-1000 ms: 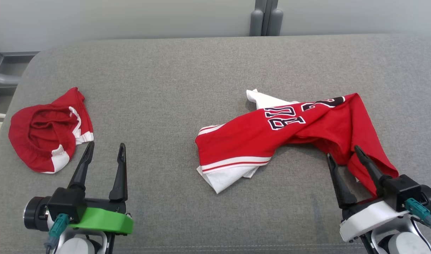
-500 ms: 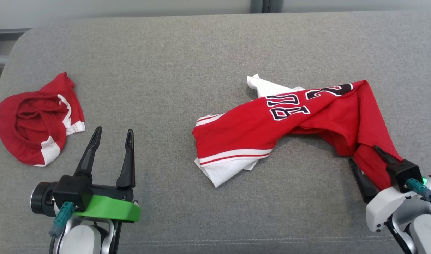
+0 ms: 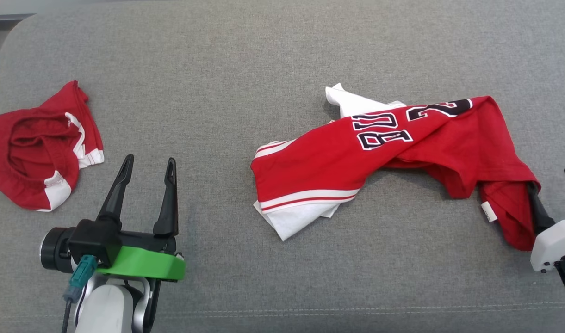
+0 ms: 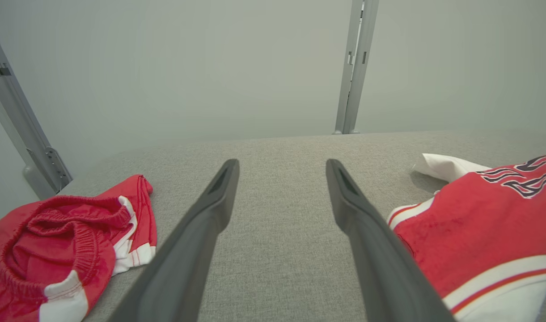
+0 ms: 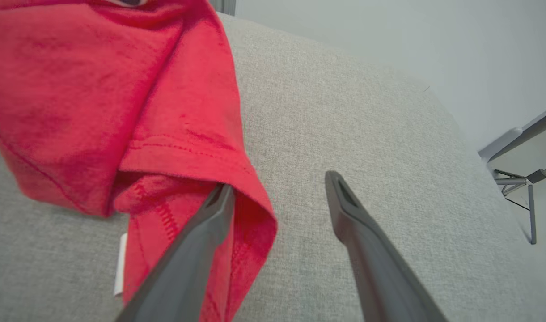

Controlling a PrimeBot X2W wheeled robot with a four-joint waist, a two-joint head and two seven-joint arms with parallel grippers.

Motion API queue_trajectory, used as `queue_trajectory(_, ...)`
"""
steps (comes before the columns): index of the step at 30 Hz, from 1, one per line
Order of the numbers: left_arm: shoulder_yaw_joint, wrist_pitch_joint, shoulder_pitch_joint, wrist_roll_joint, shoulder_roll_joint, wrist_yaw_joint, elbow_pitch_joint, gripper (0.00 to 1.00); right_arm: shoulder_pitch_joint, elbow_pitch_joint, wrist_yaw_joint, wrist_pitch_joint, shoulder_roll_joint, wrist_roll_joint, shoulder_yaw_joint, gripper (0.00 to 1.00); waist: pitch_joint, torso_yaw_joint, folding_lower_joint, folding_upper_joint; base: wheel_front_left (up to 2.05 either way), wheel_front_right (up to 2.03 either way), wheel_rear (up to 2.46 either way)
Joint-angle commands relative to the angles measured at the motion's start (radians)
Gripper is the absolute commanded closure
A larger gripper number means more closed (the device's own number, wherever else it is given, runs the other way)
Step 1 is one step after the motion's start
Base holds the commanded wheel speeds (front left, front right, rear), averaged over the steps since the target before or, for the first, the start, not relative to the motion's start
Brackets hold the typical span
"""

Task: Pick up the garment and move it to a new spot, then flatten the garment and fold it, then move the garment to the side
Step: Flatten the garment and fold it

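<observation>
The garment [image 3: 393, 157] is a red jersey with white trim and black lettering, lying crumpled at the centre right of the grey padded surface [image 3: 263, 69]. At its right end stands my right gripper [image 3: 549, 181], open. In the right wrist view the right gripper [image 5: 278, 181] has its left finger tucked under the garment's [image 5: 120, 89] red hem, and the other finger is over bare grey fabric. At the lower left my left gripper [image 3: 150, 159] is open and empty. It hovers over bare surface, and the left wrist view shows this gripper [image 4: 281, 163] between the two red cloths.
Crumpled red shorts with white trim [image 3: 37, 148] lie at the far left, also seen as red shorts [image 4: 62, 237]. A grey metal post [image 4: 355, 67] rises behind the far edge, and a slanted frame bar [image 4: 18, 120] stands at the left. The surface's right edge drops to a floor stand [image 5: 523, 188].
The camera has tilted downward. My right gripper has moved to the right, to the garment's right end, and that end now lies more spread out. The left gripper has hardly moved.
</observation>
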Motion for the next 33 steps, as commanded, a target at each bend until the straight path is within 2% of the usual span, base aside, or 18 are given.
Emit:
queue_trajectory(1,0.005,-0.003,-0.012,0.009,0.0,-0.003,0.002,0.0,-0.015,0.014,-0.001,-0.013,-0.001,0.002,-0.018,0.0,0.002,0.001,0.0,0.0,0.0,0.0,0.0)
queue_trajectory(6,0.004,-0.003,-0.022,0.012,-0.001,-0.005,0.002,0.0,-0.04,0.047,-0.001,-0.045,0.016,0.015,-0.08,0.0,0.01,0.004,0.0,0.0,0.0,0.0,0.0)
queue_trajectory(10,0.009,-0.003,-0.021,0.014,-0.002,-0.007,-0.002,0.0,-0.042,-0.033,-0.001,-0.075,0.055,0.035,-0.094,0.0,0.009,0.004,0.0,0.0,0.0,0.0,0.0)
queue_trajectory(16,0.015,-0.003,-0.012,0.019,0.002,-0.008,-0.002,0.0,0.014,-0.25,-0.001,-0.08,0.121,0.016,0.014,0.0,0.001,-0.002,0.0,0.0,0.0,0.0,0.0)
queue_trajectory(21,0.015,-0.003,-0.015,0.018,0.002,-0.009,-0.003,0.0,0.051,-0.314,-0.001,-0.047,0.135,0.012,0.095,0.0,-0.001,-0.003,0.0,0.0,0.0,0.0,0.0)
queue_trajectory(25,0.011,-0.003,-0.022,0.02,-0.001,-0.01,-0.002,0.0,0.068,-0.286,-0.001,-0.015,0.124,0.021,0.139,0.0,0.0,0.003,0.0,0.0,0.0,0.0,0.0)
queue_trajectory(33,0.011,-0.003,-0.024,0.015,-0.006,-0.012,-0.001,0.0,0.048,-0.128,-0.001,-0.01,0.109,0.029,0.146,0.0,0.008,0.016,0.0,0.0,0.0,0.0,0.0)
